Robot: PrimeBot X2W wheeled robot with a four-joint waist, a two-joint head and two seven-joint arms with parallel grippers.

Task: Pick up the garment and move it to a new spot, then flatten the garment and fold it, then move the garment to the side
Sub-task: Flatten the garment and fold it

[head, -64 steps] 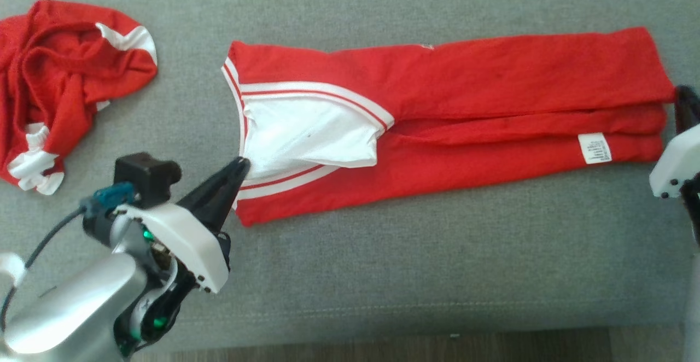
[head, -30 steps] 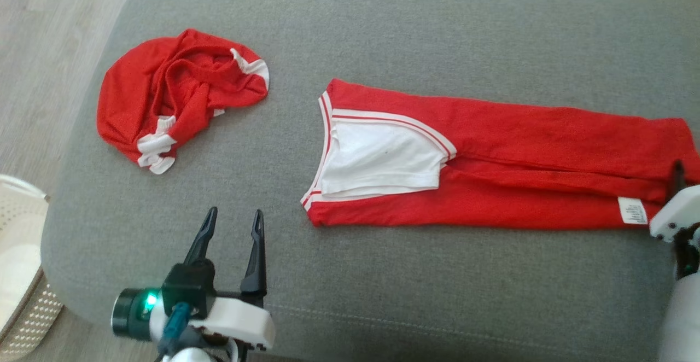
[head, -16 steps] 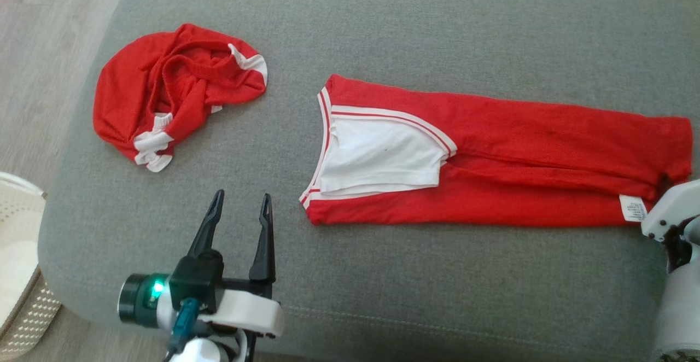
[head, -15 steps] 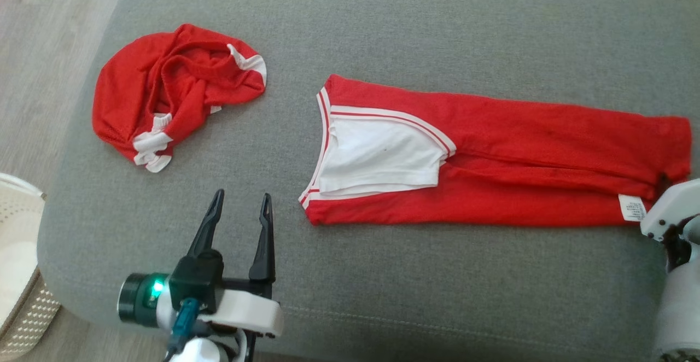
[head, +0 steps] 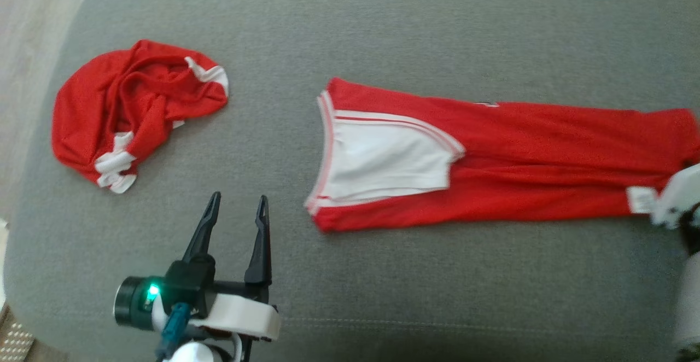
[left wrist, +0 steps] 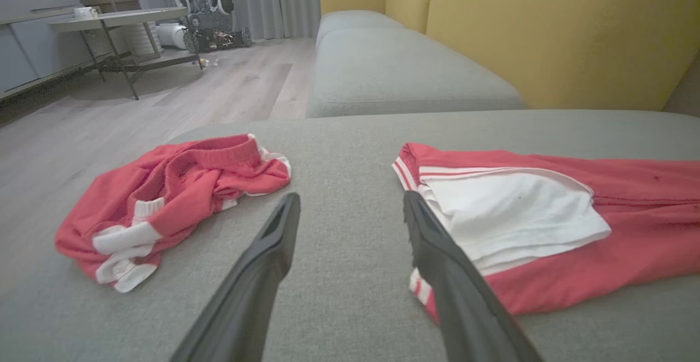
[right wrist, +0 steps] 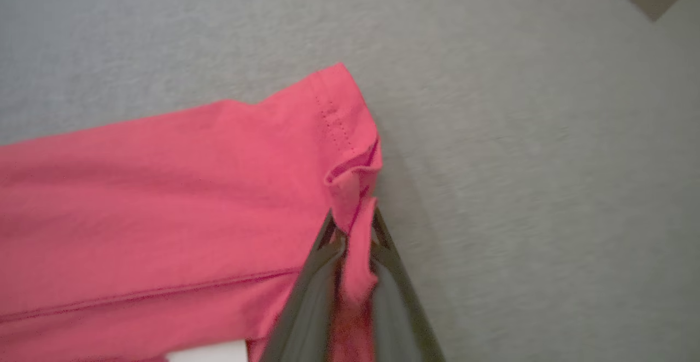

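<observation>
My right claw is clenched on the garment. In its wrist view a fold of the red hem is pinched between the two fingers, near the middle of the garment's right end. The garment lies stretched out flat on the grey sofa, running left to right. Its white panel is at the left end, and a white label sits just beside the right claw's pale housing. My left claw is released, fingers wide apart and holding nothing. It is over bare sofa near the garment's lower left corner, apart from the cloth. Farther left, well apart from the garment, a crumpled red piece lies on the same sofa.
</observation>
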